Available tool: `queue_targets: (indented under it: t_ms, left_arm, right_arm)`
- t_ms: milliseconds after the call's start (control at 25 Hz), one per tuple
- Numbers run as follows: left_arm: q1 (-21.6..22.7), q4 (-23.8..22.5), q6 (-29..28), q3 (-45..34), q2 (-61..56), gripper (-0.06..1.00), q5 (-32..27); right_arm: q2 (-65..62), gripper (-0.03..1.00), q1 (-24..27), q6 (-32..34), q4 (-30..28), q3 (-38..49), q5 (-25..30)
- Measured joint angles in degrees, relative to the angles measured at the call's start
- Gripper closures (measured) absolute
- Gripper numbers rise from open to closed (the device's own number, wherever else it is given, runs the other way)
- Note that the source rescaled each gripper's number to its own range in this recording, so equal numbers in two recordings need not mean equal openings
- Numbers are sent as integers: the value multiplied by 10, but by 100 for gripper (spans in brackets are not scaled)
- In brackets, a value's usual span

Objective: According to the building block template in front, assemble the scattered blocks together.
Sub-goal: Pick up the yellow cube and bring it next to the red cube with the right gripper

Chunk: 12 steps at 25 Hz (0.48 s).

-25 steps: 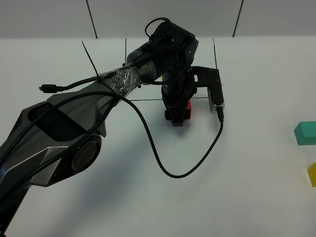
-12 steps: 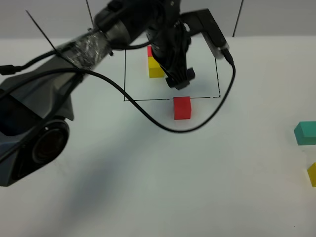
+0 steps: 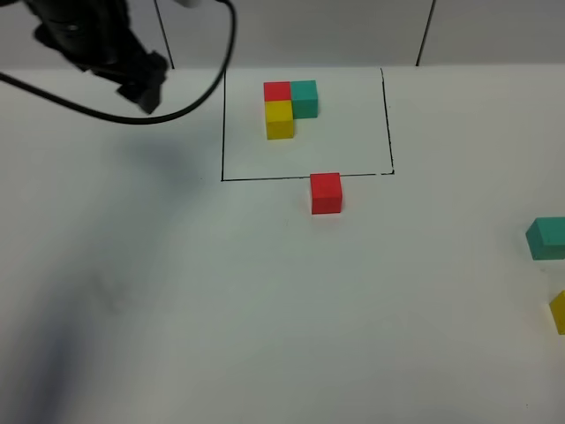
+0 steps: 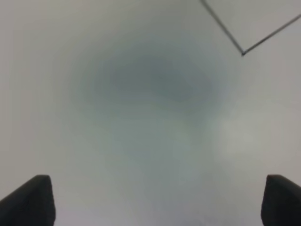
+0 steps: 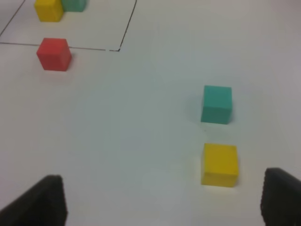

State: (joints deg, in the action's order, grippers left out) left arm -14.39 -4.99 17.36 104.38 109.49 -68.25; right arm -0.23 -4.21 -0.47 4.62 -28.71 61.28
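The building block template [image 3: 289, 106] stands inside the black-outlined square: red at the corner, teal beside it, yellow in front. The loose red cube [image 3: 326, 193] sits just outside the square's front line and also shows in the right wrist view [image 5: 54, 54]. The loose teal cube [image 3: 547, 238] and the loose yellow cube [image 3: 558, 311] lie at the far right edge, apart from each other; the right wrist view shows the teal cube [image 5: 217, 104] and the yellow cube [image 5: 219, 165] too. My left gripper [image 3: 146, 88] is raised at the far left, open and empty [image 4: 157, 200]. My right gripper [image 5: 162, 200] is open and empty, short of the yellow cube.
The black square outline [image 3: 305, 177] marks the template area; one of its corners [image 4: 242, 53] shows in the left wrist view. A black cable [image 3: 194, 106] hangs from the left arm over the table's back left. The table is plain white.
My left arm has let go of the red cube by the square's front line and swung up and away to the far left. The template is now uncovered.
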Motion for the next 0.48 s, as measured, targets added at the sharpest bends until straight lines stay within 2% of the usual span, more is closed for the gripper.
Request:
queue_targets:
  t_ms: [240, 480]
  left_arm:
    - [86, 11, -78, -225, -225, 1, 0]
    - [95, 16, -146, -428, -477, 1, 16]
  right_arm:
    - [0, 26, 0, 0, 0, 0, 0]
    - [0, 26, 0, 0, 0, 0, 0]
